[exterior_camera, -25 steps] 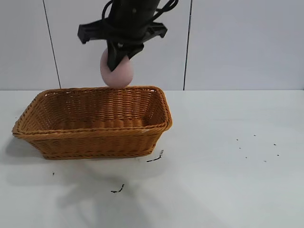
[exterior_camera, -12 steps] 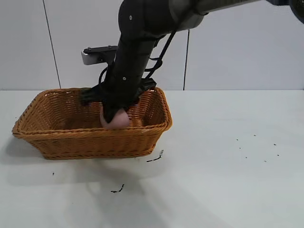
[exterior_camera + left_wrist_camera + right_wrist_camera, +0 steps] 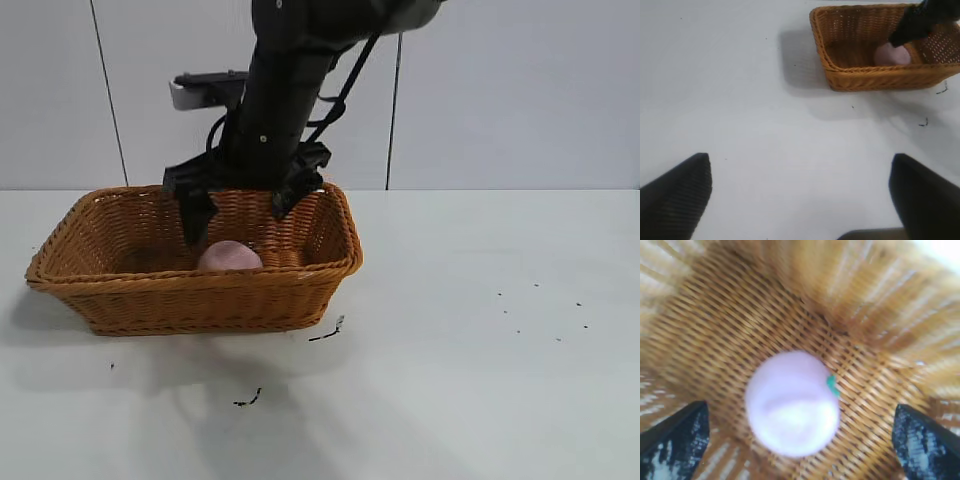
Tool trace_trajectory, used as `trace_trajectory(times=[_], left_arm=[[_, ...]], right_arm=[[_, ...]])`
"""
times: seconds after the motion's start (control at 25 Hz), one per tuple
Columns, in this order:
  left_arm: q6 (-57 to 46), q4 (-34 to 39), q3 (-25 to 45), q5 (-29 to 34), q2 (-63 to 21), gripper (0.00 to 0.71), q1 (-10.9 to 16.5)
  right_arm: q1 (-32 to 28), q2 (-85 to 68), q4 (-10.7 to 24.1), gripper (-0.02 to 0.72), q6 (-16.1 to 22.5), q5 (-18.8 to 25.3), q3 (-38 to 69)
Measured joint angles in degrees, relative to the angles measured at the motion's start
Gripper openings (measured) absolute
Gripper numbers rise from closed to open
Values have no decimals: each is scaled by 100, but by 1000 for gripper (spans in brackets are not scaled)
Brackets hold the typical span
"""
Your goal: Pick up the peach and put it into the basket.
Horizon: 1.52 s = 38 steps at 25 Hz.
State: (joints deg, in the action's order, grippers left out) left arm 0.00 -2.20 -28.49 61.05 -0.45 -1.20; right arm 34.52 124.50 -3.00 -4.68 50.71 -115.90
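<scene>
The pale-pink peach [image 3: 229,257] [image 3: 792,402] [image 3: 892,54] lies on the woven floor inside the orange-brown wicker basket [image 3: 200,296] [image 3: 875,79] [image 3: 715,325]. A small green stem tip shows on the peach's side in the right wrist view. My right gripper [image 3: 240,212] [image 3: 799,440] hangs open just above the peach, its two black fingers wide apart on either side and not touching it. My left gripper [image 3: 800,192] is open over bare table, well away from the basket.
The white table [image 3: 480,340] stretches to the right of the basket and in front of it. A few dark specks and scraps [image 3: 330,331] lie on it near the basket's front corner.
The right gripper carried the peach down into the basket, opened and let it go. The peach now rests on the basket floor and the gripper has lifted slightly.
</scene>
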Motion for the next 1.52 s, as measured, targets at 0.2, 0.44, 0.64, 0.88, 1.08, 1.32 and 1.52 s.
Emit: trace_trajectory(times=[0.2, 0.44, 0.64, 0.88, 1.08, 1.32, 1.52], left_arm=[[0, 0, 0, 0, 0, 693, 0], [0, 0, 0, 0, 0, 693, 0], [0, 0, 0, 0, 0, 693, 0], [0, 0, 0, 0, 0, 693, 0], [0, 0, 0, 0, 0, 693, 0], [0, 0, 0, 0, 0, 693, 0], [0, 0, 0, 0, 0, 693, 0]], right_arm=[[-531, -206, 51, 695, 71, 113, 0], [-1599, -198, 114, 695, 88, 414, 0], [-2528, -198, 133, 695, 107, 575, 0], [-3266, -256, 146, 695, 112, 855, 0], [-3340, -457, 144, 695, 112, 1120, 0], [-3328, -588, 123, 695, 156, 1835, 0], [-3328, -811, 122, 695, 197, 1860, 310]])
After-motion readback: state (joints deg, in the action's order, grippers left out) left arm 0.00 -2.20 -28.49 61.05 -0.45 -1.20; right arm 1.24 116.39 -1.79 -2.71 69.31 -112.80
